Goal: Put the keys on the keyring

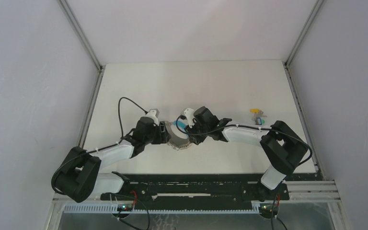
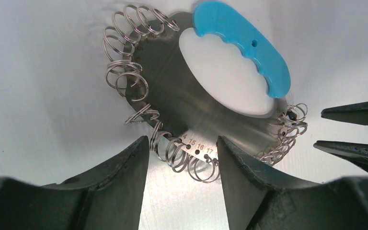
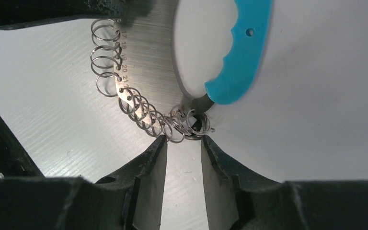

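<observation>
The keyring (image 2: 206, 103) is a flat oval metal plate lying on the table. It has a bright blue plastic grip (image 2: 247, 40) and many small split rings (image 2: 124, 76) along its numbered edge. My left gripper (image 2: 182, 143) is open and straddles the rings near the plate's near edge. My right gripper (image 3: 183, 139) is open with a narrow gap, its fingertips (image 3: 160, 141) on either side of a bunch of rings (image 3: 184, 125) beside the blue grip (image 3: 242, 52). Both grippers meet at the keyring (image 1: 178, 140) in the top view. The keys (image 1: 257, 116), yellow and teal heads, lie apart to the right.
A white tabletop (image 1: 139, 81) is enclosed by grey walls, with metal rails along its left and right edges. The right arm's elbow (image 1: 282, 146) reaches out near the keys. A black cable (image 1: 124, 103) loops above the left arm.
</observation>
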You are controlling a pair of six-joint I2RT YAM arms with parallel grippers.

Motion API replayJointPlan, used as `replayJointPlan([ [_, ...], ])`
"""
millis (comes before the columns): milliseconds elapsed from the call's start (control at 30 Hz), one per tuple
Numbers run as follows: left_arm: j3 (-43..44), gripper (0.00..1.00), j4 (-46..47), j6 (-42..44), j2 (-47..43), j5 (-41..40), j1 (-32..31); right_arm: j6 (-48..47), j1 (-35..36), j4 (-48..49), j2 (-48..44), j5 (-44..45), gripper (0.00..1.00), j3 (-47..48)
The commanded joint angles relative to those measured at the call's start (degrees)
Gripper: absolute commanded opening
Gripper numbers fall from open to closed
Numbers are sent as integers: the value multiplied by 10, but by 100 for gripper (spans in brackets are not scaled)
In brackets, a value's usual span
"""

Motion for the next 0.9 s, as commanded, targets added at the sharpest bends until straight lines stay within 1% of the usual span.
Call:
replayJointPlan([
  [0,3,59,17,-9,7,15,-2,-16,10,18,12,10,32,32],
  [267,5,58,18,-10,13,16,-4,-29,20,7,32,13,31,49],
  [433,6,58,21,-11,16,16,-5,-39,31,-12,29,7,25,53],
  [533,5,58,23,-11,19,17,-6,-46,38,-27,18,-10,22,53],
  [700,4,57,29,-14,22,19,-8,-60,44,-43,10,-72,20,57],
  [867,4,57,29,-15,23,19,-10,-59,46,-56,24,-57,20,71],
])
